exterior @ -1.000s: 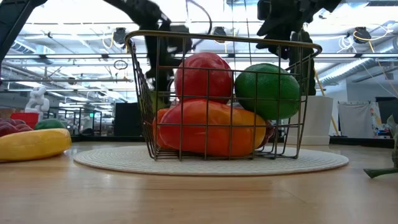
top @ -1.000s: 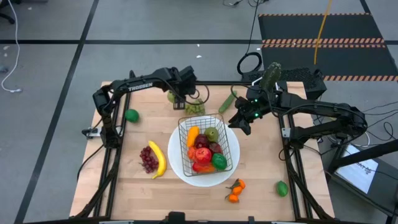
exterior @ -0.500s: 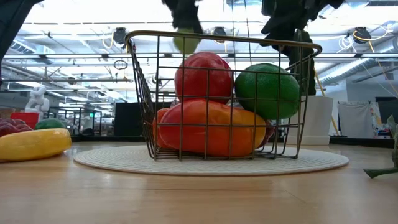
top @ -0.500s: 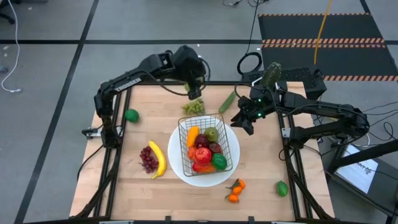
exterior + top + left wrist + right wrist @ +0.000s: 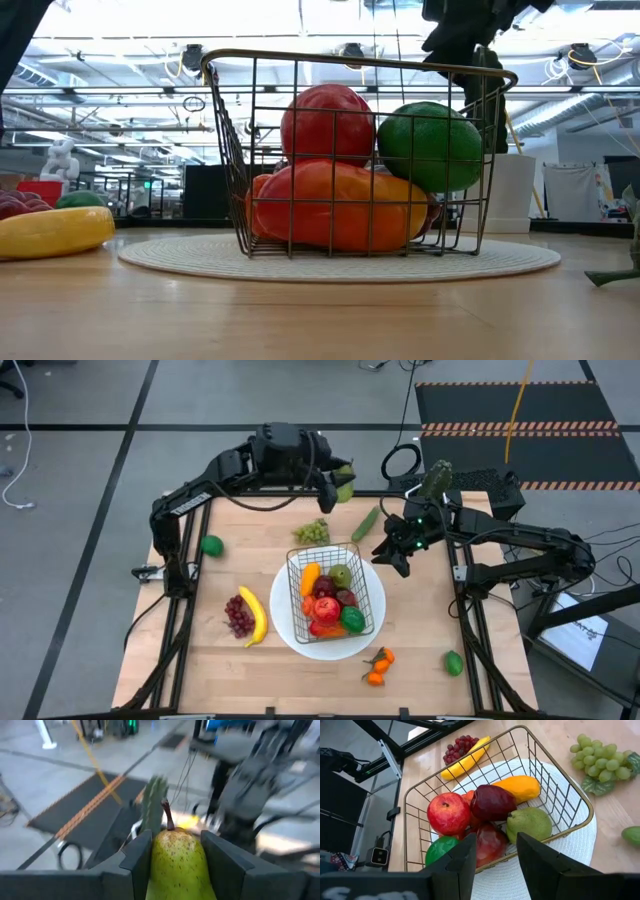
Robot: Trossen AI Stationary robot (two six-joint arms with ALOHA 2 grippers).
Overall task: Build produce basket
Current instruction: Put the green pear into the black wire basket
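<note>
My left gripper (image 5: 338,478) is high above the table's far edge, shut on a yellow-green pear (image 5: 177,865). The wire basket (image 5: 335,595) stands on the round white plate (image 5: 290,632). It holds red apples (image 5: 449,812), a lime, an orange pepper and another pear (image 5: 529,824). My right gripper (image 5: 388,560) hovers open beside the basket's far right corner, its fingers (image 5: 465,855) apart with nothing between them. Green grapes (image 5: 312,532) and a cucumber (image 5: 365,523) lie on the table beyond the basket. My left gripper pinches the pear's wide body (image 5: 156,867) between its two fingers, one on each side. The fingers lie about level and point toward the table's right edge. The pear is lifted clear, upright in the wrist view with its stem (image 5: 168,815) on top.
A banana (image 5: 254,617) and purple grapes (image 5: 238,616) lie left of the plate, and a lime (image 5: 211,545) lies farther left. Tangerines (image 5: 378,666) and another lime (image 5: 453,662) are at the near right. A potted cactus (image 5: 435,480) stands at the far right corner.
My left gripper has risen from the table near its far edge with the pear, moved toward the right, and tipped from pointing down to about level. The pear is now lifted high and clear of the table. My right arm has kept still.
</note>
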